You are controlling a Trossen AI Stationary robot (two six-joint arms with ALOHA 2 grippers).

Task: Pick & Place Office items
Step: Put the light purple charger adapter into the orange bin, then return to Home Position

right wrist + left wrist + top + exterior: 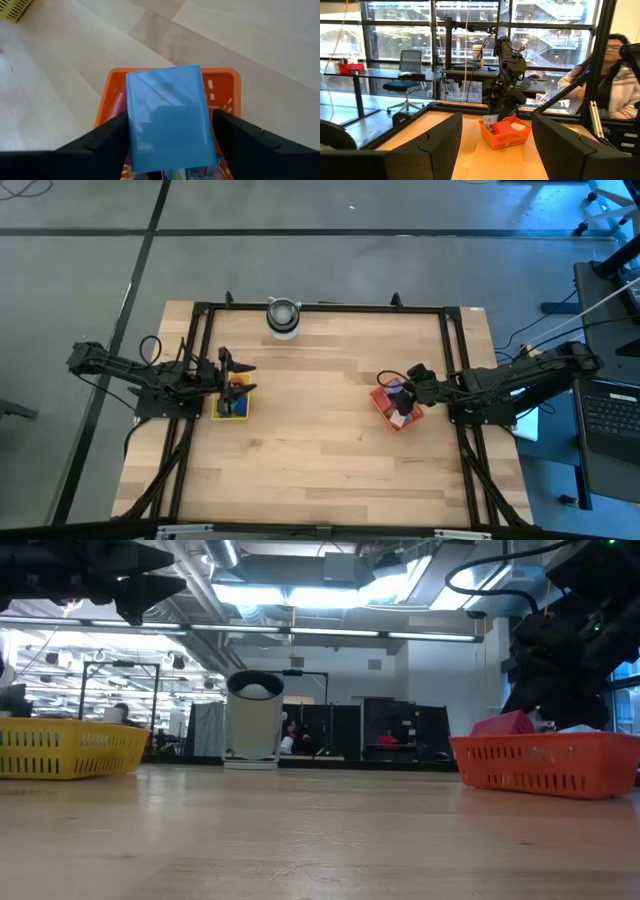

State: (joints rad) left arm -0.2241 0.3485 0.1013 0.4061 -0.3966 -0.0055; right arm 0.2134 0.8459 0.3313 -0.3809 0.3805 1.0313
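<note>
Over the orange-red tray (220, 82) at the right of the surface (320, 450), I am holding the right hand (167, 145) with a blue block (167, 115) sitting between its fingers. The fingers are standing just beside the block's sides; I cannot tell whether they are clamping it or letting go. Other office items are lying in the tray beneath, pink and white among them.

Risk: if the grip is loosening, the block may tip and land on the tray's rim or spill onto the wood.

At the left, I am keeping the left hand (495, 150) released and empty above the yellow tray (70, 748), which is holding more pieces. A grey-white cylinder (283, 317) is standing at the far edge. Beyond the surface, a person is sitting by glass walls, desks and a chair.
</note>
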